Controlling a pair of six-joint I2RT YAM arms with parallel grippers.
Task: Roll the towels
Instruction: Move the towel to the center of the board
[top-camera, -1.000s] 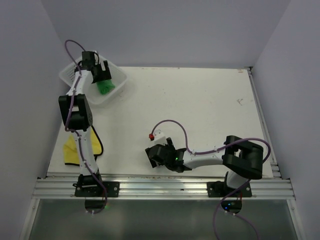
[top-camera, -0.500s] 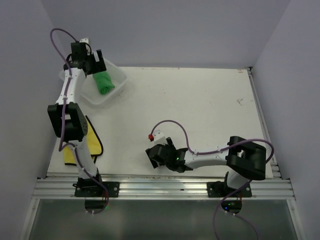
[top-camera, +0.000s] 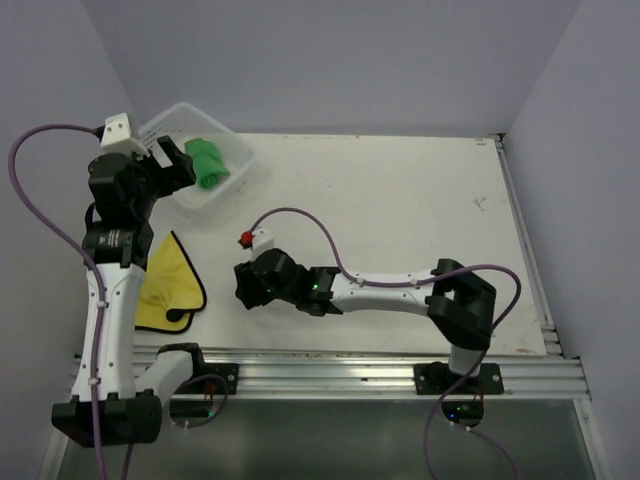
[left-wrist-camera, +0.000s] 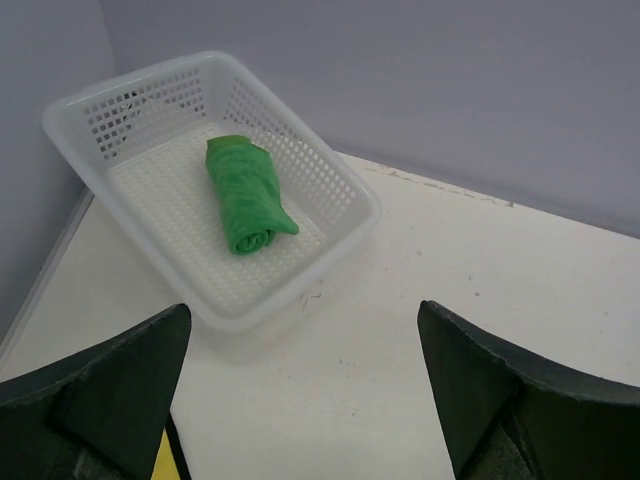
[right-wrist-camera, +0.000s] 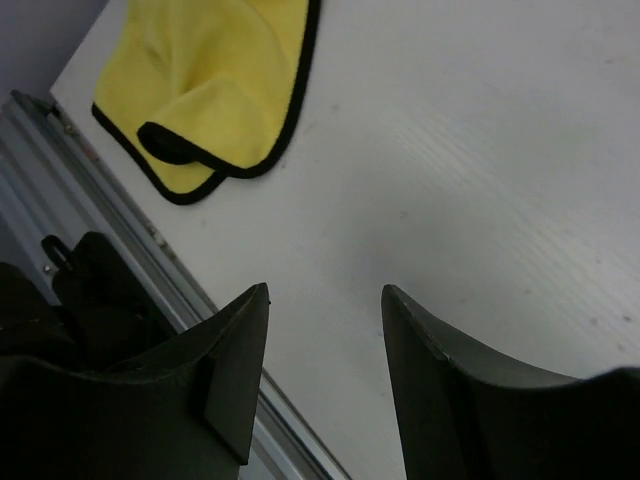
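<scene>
The green towel (top-camera: 207, 163) lies rolled up inside the white mesh basket (top-camera: 190, 192) at the far left; the left wrist view shows the roll (left-wrist-camera: 248, 192) on the basket's floor (left-wrist-camera: 150, 110). My left gripper (top-camera: 176, 166) is open and empty, raised just on the near side of the basket (left-wrist-camera: 303, 310). The yellow towel (top-camera: 165, 285) with a black edge lies loosely folded at the near left. My right gripper (top-camera: 245, 285) is open and empty, low over the table just right of the yellow towel (right-wrist-camera: 215, 80), its jaws spread (right-wrist-camera: 325, 290).
The aluminium rail (top-camera: 330, 375) runs along the table's near edge, and it shows close by in the right wrist view (right-wrist-camera: 120, 230). Purple walls stand behind and at both sides. A purple cable (top-camera: 300, 225) loops over the right arm.
My left gripper has pulled back and up from the basket, leaving the green roll in it. My right arm has reached left across the table toward the yellow towel.
</scene>
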